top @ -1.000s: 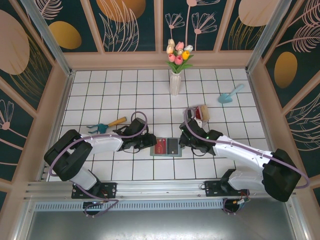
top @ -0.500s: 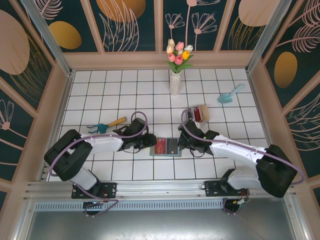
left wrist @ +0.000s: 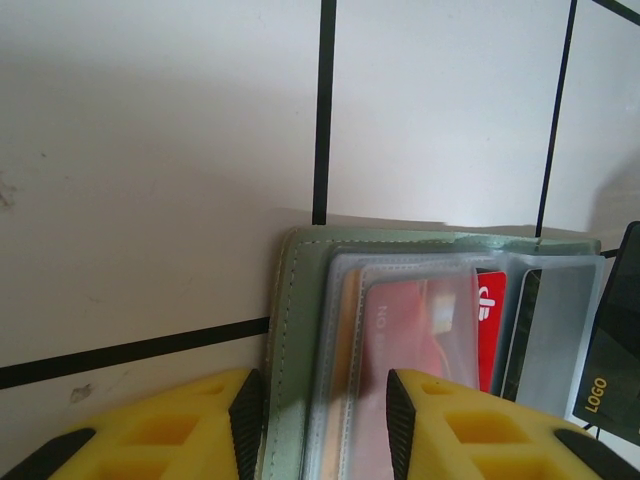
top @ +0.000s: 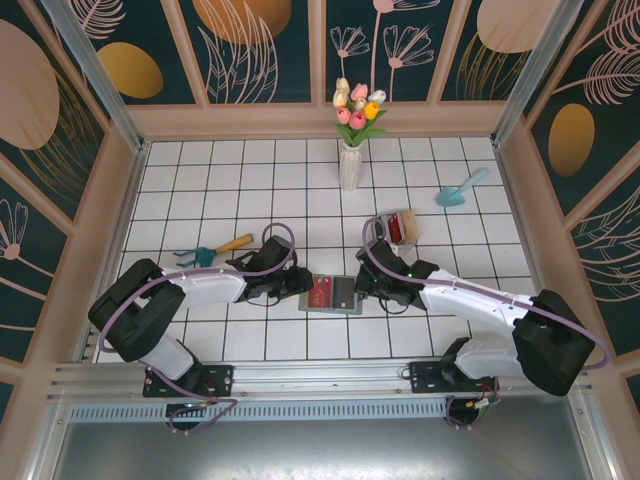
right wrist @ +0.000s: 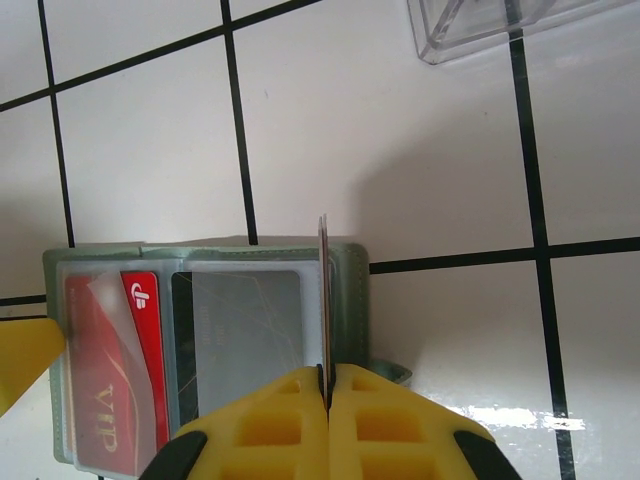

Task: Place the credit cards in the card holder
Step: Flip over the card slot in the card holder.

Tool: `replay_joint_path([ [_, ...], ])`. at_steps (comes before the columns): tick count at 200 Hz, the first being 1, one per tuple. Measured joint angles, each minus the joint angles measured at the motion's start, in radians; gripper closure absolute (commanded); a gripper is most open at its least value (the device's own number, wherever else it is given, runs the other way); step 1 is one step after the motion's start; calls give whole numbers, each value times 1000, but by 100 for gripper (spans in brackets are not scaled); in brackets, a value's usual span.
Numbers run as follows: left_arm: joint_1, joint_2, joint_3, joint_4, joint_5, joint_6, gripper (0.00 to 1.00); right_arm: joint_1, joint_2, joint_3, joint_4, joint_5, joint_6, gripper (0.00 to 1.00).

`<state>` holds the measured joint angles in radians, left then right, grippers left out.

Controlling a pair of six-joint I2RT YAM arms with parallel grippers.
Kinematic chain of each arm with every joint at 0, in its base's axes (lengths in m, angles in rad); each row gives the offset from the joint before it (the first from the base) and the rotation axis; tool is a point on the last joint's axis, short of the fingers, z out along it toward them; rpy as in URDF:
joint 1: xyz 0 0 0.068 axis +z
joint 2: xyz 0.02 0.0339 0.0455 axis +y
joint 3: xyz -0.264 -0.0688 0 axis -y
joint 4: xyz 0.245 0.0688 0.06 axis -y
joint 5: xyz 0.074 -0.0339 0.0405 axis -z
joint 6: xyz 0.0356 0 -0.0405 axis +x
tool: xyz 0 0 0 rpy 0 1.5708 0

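Right claw [right wrist: 327,372] is pinched shut on a thin card [right wrist: 323,290] held on edge at the right rim of the grey-green card holder [right wrist: 352,300], which lies open on the worktop [right wrist: 400,130] with a red card [right wrist: 145,340] and a dark grey card [right wrist: 240,330] under clear sleeves [right wrist: 250,300]; the left claw [left wrist: 325,385] is narrowly parted over its left end. Since a second ago, the right arm [top: 470,300] has been drawn closer to the holder.

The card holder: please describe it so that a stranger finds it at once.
On the white tiled table, go from the tulip vase toward the near edge. The card holder lies open there: flat, grey-green, a red card inside, unlike the clear box nearby.
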<state>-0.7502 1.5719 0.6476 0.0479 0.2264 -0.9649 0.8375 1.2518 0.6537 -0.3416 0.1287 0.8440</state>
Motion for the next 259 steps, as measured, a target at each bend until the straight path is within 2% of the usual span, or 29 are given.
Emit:
replay_joint_path([
  [161,0,3,2,0,0,0,61,35,2,85,-30,-1,-8,96],
  [259,0,3,2,-2,-3,0,67,47,93,129,41,-85,-30,95],
])
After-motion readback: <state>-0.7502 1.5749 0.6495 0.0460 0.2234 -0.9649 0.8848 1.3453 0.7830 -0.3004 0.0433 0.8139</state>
